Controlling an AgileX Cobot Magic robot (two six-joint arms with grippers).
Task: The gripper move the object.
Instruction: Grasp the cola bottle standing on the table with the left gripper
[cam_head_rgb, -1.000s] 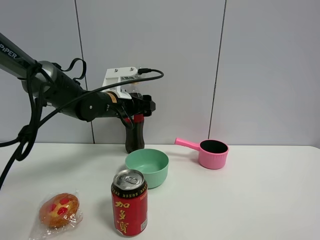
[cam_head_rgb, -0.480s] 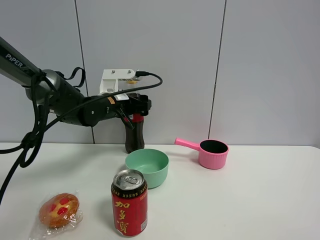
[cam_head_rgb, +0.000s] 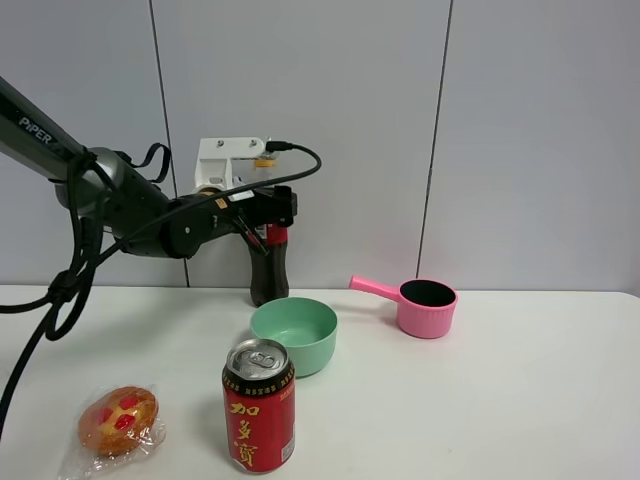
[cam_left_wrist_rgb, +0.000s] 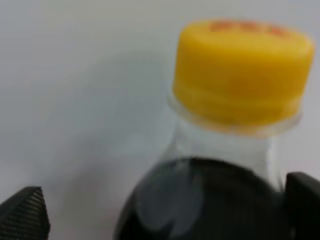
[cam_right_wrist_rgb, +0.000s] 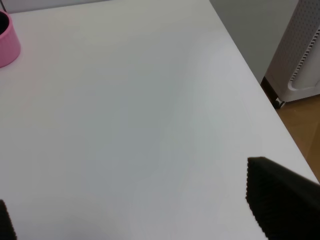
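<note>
One bottle (cam_head_rgb: 268, 280), one can (cam_head_rgb: 258, 415), one bowl (cam_head_rgb: 300, 350), one ladle (cam_head_rgb: 428, 315), one bun (cam_head_rgb: 118, 420)

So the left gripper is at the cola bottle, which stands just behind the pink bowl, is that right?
Not quite: the bowl in front of the cola bottle is green, as the exterior high view shows. The pink thing is the handled scoop further right.

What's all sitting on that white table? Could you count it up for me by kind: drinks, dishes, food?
Drinks: 2 (cola bottle, red can)
Dishes: 2 (green bowl, pink scoop)
Wrapped food: 1 (bun)
Total: 5
</note>
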